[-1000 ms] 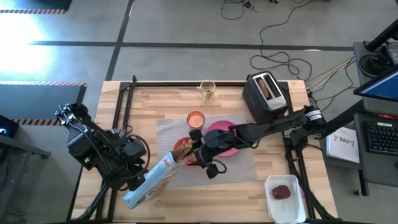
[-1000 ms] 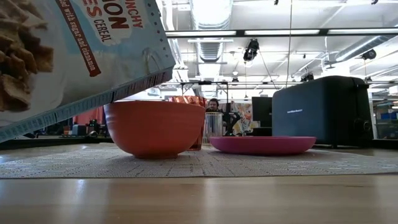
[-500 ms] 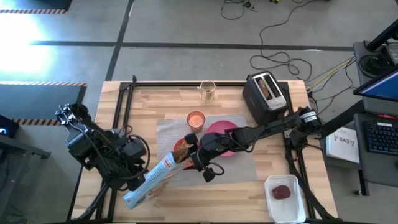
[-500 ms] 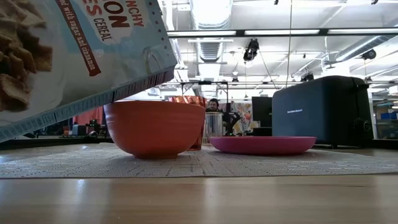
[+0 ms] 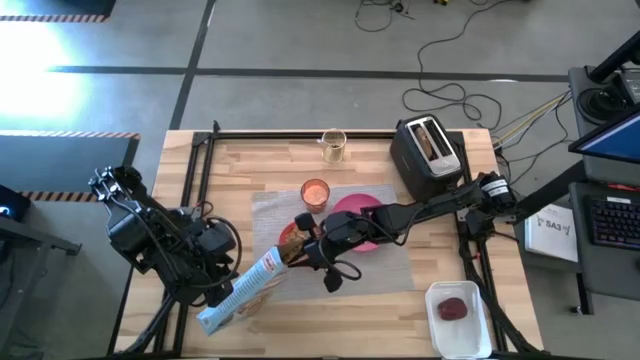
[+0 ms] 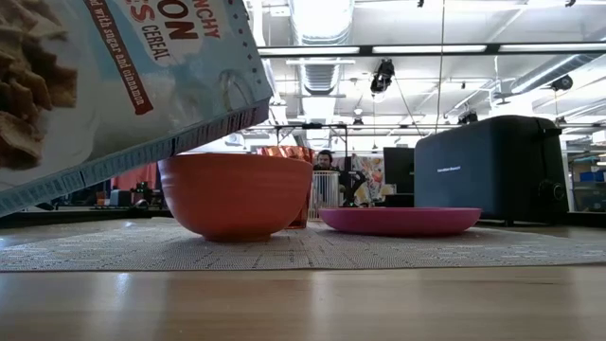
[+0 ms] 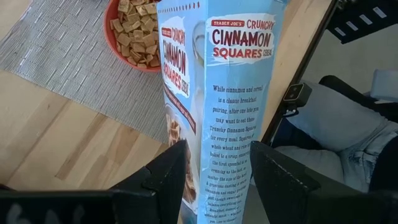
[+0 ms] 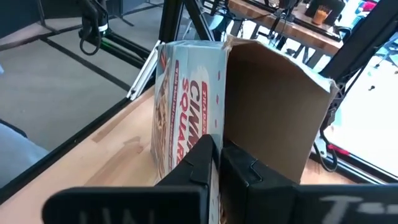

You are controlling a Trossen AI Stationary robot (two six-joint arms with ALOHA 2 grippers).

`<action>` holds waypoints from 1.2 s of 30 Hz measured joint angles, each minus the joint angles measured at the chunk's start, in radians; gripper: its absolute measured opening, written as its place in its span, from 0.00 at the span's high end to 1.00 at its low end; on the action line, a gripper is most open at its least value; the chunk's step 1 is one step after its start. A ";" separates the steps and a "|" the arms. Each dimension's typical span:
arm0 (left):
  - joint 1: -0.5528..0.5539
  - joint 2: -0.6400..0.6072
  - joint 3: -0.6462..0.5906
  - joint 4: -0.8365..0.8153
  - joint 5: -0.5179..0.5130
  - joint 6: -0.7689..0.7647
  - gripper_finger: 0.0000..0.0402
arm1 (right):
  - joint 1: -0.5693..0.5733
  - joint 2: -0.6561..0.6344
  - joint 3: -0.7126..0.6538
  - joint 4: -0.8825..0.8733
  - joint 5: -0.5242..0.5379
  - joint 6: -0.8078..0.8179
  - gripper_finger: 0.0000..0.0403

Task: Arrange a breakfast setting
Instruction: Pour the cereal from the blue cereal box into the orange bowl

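Observation:
A pale-blue cereal box (image 5: 243, 292) slants up from my left gripper (image 7: 217, 180), its open top over the red-orange bowl (image 5: 292, 236) of cereal squares. The bowl rests by its base on the grey placemat (image 5: 385, 265), beside the pink plate (image 5: 362, 214) and the orange cup (image 5: 315, 191). My right gripper (image 8: 217, 152) reaches level from the table's right and is shut at the box's open top. The low view shows the box (image 6: 123, 85) hanging above the bowl (image 6: 235, 194). My left gripper pinches the box's lower part (image 7: 214, 155) between its two fingers, one on each wide face, coming from the table's left and slanting down. The box is lifted clear and tilted. My right gripper is shut at the near edge of the brown open flap (image 8: 233, 134). Its own fingers hide the place of contact.
A black toaster (image 5: 430, 150) with a toast slice stands at the far right. A glass cup (image 5: 333, 146) is at the far edge. A white tray (image 5: 457, 318) with a dark-red item sits at the near right corner. Bare wood lies on the near left.
My right gripper has edged toward the table's left, up to the box's open top over the bowl. The box has barely shifted in my left gripper, which has kept still.

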 joint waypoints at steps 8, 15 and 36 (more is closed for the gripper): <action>-0.001 0.000 0.000 0.000 0.000 0.014 0.60 | 0.000 0.000 0.104 -0.112 -0.004 -0.031 0.98; -0.027 0.000 0.000 0.000 -0.074 0.050 0.60 | 0.000 0.033 0.281 -0.286 -0.058 0.011 0.98; -0.153 0.000 0.000 0.000 -0.154 -0.047 0.60 | -0.002 0.129 0.524 -0.697 -0.052 0.039 0.92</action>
